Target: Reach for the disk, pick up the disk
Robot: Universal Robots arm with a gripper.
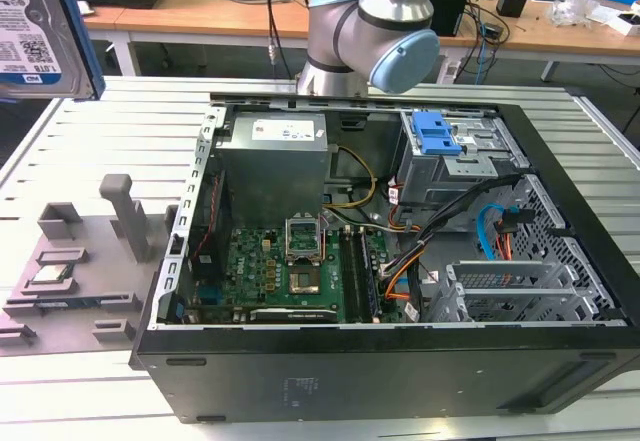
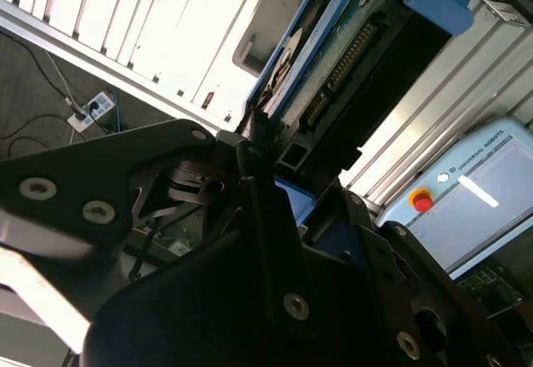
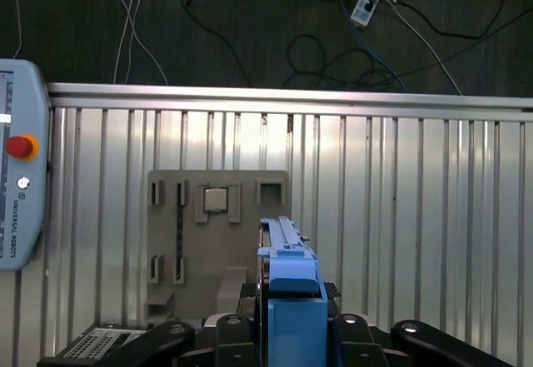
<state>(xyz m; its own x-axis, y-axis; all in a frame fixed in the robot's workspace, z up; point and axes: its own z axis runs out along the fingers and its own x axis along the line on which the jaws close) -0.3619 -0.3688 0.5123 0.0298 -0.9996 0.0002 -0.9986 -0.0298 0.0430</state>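
The disk (image 1: 35,21) is a silver drive with a white-and-blue barcode label in a blue carrier. It hangs in the air at the top of the exterior view's left, high above the slatted table. In the first wrist view the disk (image 3: 291,288) shows edge-on, blue carrier upward, and my gripper (image 3: 291,324) is shut on it, a black finger on each side. In the second wrist view the disk's (image 2: 350,59) circuit-board side and connector run away from the black fingers (image 2: 254,155) that clamp it. The grey arm (image 1: 370,21) rises behind the computer case.
An open black computer case (image 1: 560,291) lies on the slatted metal table (image 3: 416,217), with a blue latch (image 1: 435,133) on its drive bay. A grey fixture (image 1: 90,281) holding a small silver chip (image 3: 215,199) sits beside the case. A teach pendant (image 3: 17,184) lies at the table's edge.
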